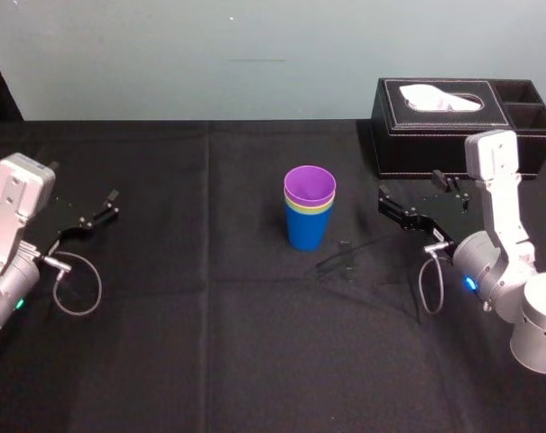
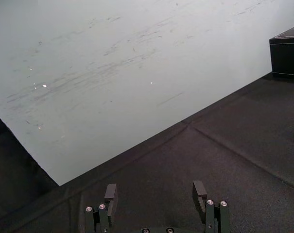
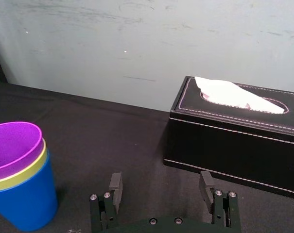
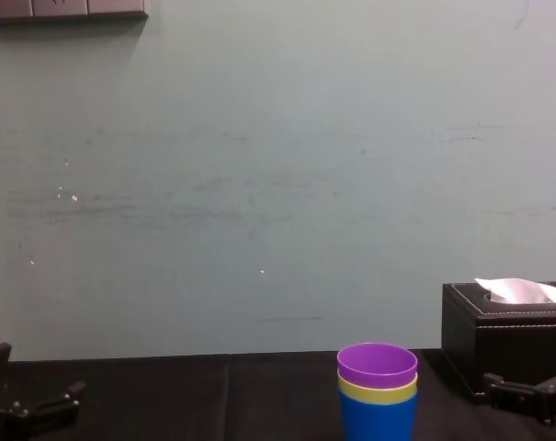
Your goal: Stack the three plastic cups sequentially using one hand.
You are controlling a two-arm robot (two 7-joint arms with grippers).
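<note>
Right jaws gape beside the stacked cups [image 1: 309, 221] (open cloth [image 1: 358, 203] between).

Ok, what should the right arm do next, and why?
Probably nothing more than hold the right gripper back, open, apart from the stack: the purple cup sits nested in the yellow-green cup, itself in the blue cup. The left gripper idles far left.

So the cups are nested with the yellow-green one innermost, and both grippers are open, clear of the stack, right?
No: the purple cup is innermost, the yellow-green cup between it and the blue cup, as the head view shows. The left gripper and right gripper are indeed open and clear.
</note>
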